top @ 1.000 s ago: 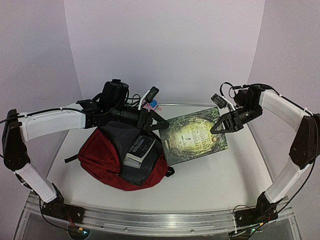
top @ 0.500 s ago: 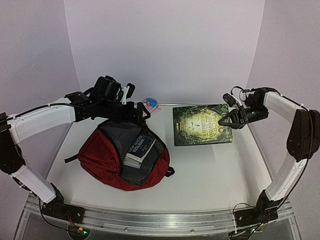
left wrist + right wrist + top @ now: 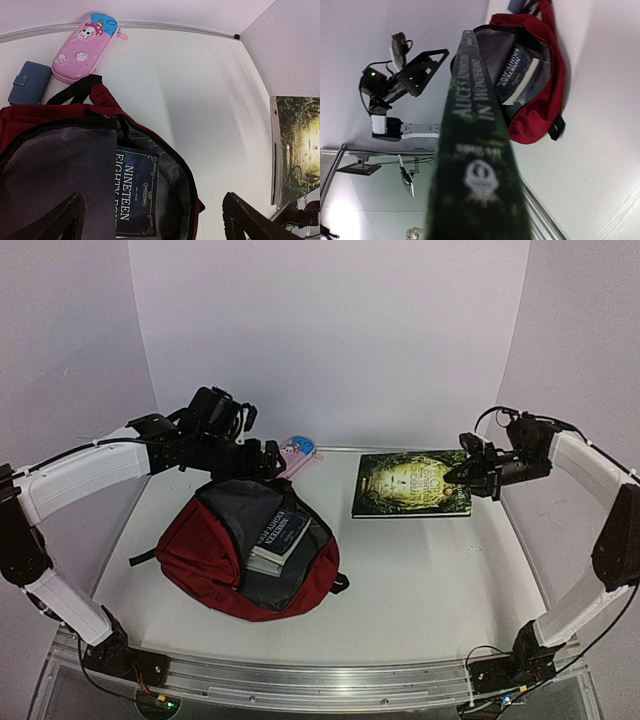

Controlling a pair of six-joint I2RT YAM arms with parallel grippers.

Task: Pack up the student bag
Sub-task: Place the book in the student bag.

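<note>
- The dark red soft fabric backpack (image 3: pixel 200 560) lies left of centre on the white counter (image 3: pixel 430 580), its mouth agape and grey lining showing.
- A dark blue hardback book (image 3: pixel 282 536) sits inside it.
- The left jaws stand wide and empty above the bag's far edge.
- A pink oblong pencil case (image 3: pixel 298 451) lies just behind.
- The right jaws, narrow, pinch the right edge of a green illustrated book (image 3: pixel 410 483), well apart from the bag.

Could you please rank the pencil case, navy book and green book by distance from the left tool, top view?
1. pencil case, just beside the left tool.
2. navy book, inside the backpack.
3. green book, far right.
</note>
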